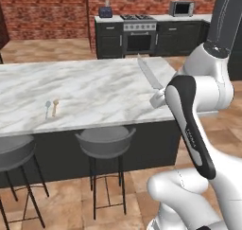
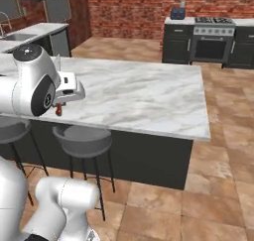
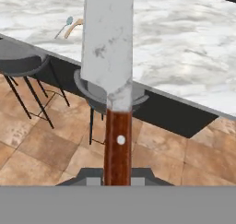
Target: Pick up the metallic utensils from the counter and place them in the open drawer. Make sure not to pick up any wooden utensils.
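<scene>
Knife (image 3: 109,48) is clamped by its reddish handle in the claw (image 3: 116,174), blade raised over the worktop (image 1: 94,89) front edge, clear of the marble. Two stools (image 1: 106,141) crowd the floor below that edge. Wooden spoon (image 1: 55,107) lies close beside a small metal spoon (image 1: 47,108); both hard to resolve.

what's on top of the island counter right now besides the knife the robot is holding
On the counter lie a small metal spoon and a wooden spoon, side by side near its front edge. The arm hides part of the slab's right end.
</scene>
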